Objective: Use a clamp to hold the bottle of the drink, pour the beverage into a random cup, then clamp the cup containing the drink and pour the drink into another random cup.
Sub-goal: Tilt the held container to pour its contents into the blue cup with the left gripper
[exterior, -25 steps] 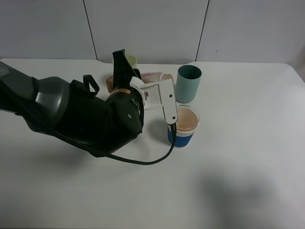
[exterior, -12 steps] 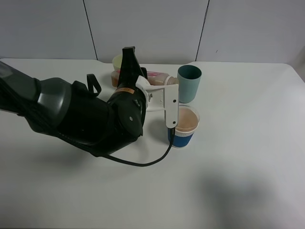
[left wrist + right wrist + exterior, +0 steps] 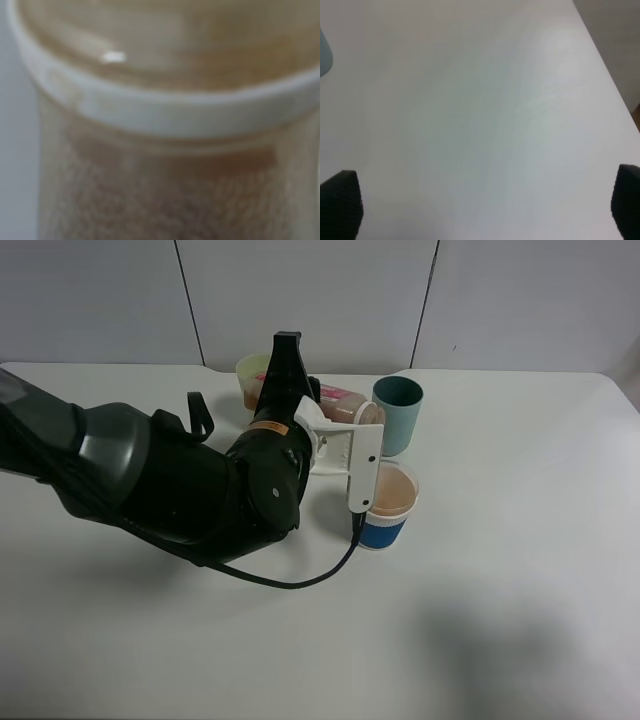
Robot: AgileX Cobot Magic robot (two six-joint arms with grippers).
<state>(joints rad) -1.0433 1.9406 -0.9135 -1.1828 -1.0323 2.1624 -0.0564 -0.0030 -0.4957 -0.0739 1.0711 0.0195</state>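
Note:
My left gripper (image 3: 350,428), on the bulky black arm, is shut on the bottle (image 3: 345,406). It holds the bottle on its side above the table, with the mouth pointing right toward the teal cup (image 3: 397,415). Just below and in front stands the blue-and-white paper cup (image 3: 386,505), pale pinkish inside; a white jaw part hangs over its left rim. The left wrist view is filled by a blurred close-up of the bottle (image 3: 165,160) with brownish drink inside. My right gripper (image 3: 485,210) is open over bare table, only its two black fingertips (image 3: 340,205) showing.
A pale yellow-green cup (image 3: 250,371) stands at the back, left of the bottle and partly behind the arm. A black cable (image 3: 300,575) loops from the arm down onto the white table (image 3: 500,590). The table's right edge (image 3: 607,75) runs along the right wrist view.
The left wrist has turned and shifted right, carrying the bottle nearer the teal cup and tipping its mouth lower. The yellow-green cup shows more. The right gripper has stayed open.

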